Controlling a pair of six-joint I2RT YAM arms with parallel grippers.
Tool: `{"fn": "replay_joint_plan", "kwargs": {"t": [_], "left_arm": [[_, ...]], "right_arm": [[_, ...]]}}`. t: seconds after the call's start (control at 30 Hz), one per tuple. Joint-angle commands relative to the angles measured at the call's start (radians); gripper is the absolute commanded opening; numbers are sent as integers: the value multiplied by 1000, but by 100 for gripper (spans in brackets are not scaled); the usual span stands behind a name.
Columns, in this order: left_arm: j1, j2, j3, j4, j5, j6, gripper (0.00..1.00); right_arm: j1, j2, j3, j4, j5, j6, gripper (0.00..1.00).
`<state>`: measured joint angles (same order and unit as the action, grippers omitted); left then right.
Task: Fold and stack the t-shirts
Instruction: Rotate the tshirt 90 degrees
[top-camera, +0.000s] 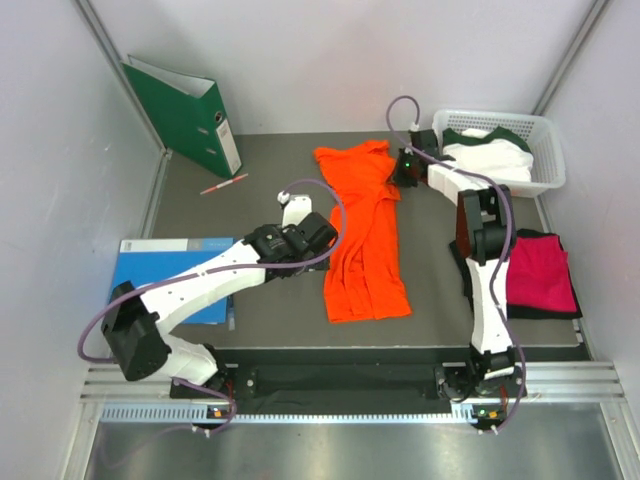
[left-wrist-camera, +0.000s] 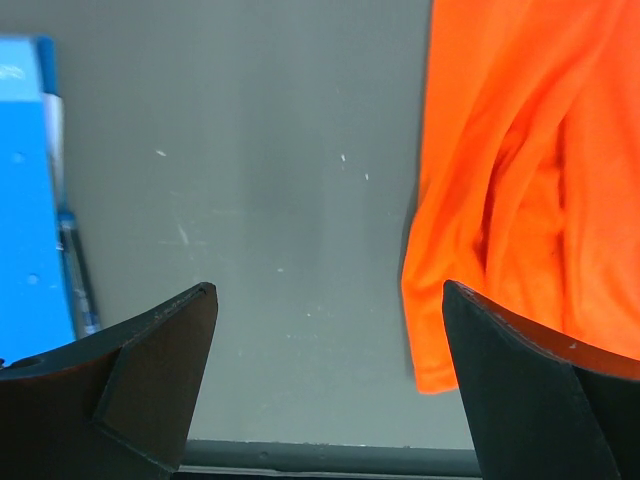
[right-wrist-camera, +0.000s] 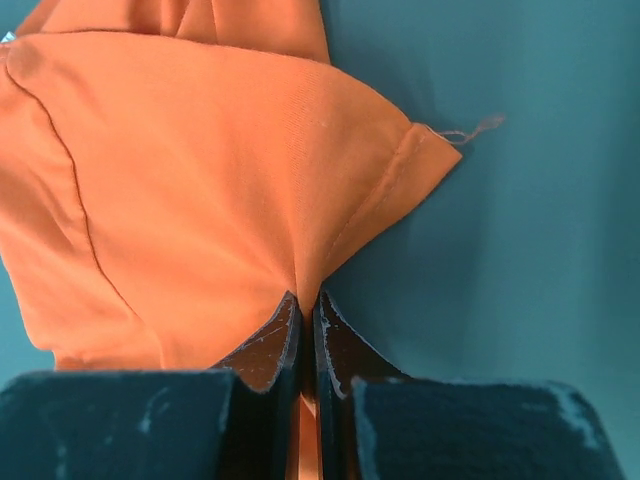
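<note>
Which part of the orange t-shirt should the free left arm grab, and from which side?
Probably the near left hem corner of the orange t-shirt, approached from the shirt's left. That corner lies at the cloth's edge with bare table next to it, right beside the open left gripper. The right gripper pinches the far sleeve end.

1 spread t-shirt (top-camera: 365, 235) centre, folder (top-camera: 150, 258) left of it, binder (top-camera: 185, 115) behind-left, basket (top-camera: 547, 150) behind-right, 2 stacked t-shirts (top-camera: 540, 275) right

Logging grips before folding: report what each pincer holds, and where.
The right pincer is shut on the orange t-shirt, pinching a sleeve near its hem. The left pincer is open, empty.
</note>
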<state>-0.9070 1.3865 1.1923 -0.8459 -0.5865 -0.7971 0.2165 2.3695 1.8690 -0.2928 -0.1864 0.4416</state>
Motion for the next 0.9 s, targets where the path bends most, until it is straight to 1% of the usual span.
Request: {"fn": "replay_joint_plan", "kwargs": {"t": [0.0, 0.03, 0.07, 0.1, 0.13, 0.17, 0.23, 0.27, 0.33, 0.37, 0.4, 0.43, 0.47, 0.5, 0.53, 0.57, 0.63, 0.67, 0.73, 0.8, 0.87], "left_arm": [[7, 51, -29, 82, 86, 16, 98], [7, 65, -45, 94, 97, 12, 98], [7, 69, -56, 123, 106, 12, 98], [7, 72, -71, 134, 122, 10, 98], [7, 77, -77, 143, 131, 9, 98], [7, 82, -83, 156, 143, 4, 98], [7, 83, -106, 197, 203, -8, 98], [7, 82, -118, 217, 239, -7, 98], [7, 92, -151, 263, 302, -24, 97], [7, 98, -160, 275, 318, -31, 97], [7, 106, -183, 287, 329, -40, 95], [7, 109, -197, 318, 352, -54, 95], [7, 111, -210, 336, 359, -62, 95], [7, 111, -238, 350, 364, -71, 95], [7, 111, -250, 378, 373, -82, 95], [7, 112, -260, 383, 372, -88, 95], [7, 117, -273, 384, 364, -93, 95], [7, 121, -273, 375, 344, -94, 95], [7, 126, -272, 377, 335, -82, 95], [7, 135, -260, 361, 307, -79, 96], [16, 147, -247, 337, 286, -76, 97]], "right_arm": [[-45, -46, -64, 4, 56, 6, 1], [-45, -46, -56, 1, 42, -4, 2], [-42, -50, -53, 3, 27, -12, 9], [-39, -56, -62, 9, 18, -20, 22], [-36, -68, -74, 20, 10, -30, 33], [-31, -111, -94, 50, 8, -35, 50], [-19, -168, -169, 81, 14, -49, 65], [-16, -227, -194, 90, 22, -55, 78], [-8, -291, -270, 107, 30, -58, 89], [-6, -355, -334, 113, 25, -58, 98], [-2, -386, -368, 122, 4, -55, 100], [3, -416, -408, 133, -8, -47, 100], [6, -479, -491, 150, -30, -41, 100], [23, -505, -528, 162, -72, -40, 100], [33, -532, -565, 162, -79, -40, 100], [44, -582, -643, 164, -84, -38, 98], [86, -633, -721, 191, -114, -27, 93], [101, -682, -790, 196, -120, -23, 88], [153, -728, -852, 205, -122, -8, 87], [214, -782, -925, 213, -111, 6, 90], [262, -828, -968, 183, -58, 9, 100]]}}
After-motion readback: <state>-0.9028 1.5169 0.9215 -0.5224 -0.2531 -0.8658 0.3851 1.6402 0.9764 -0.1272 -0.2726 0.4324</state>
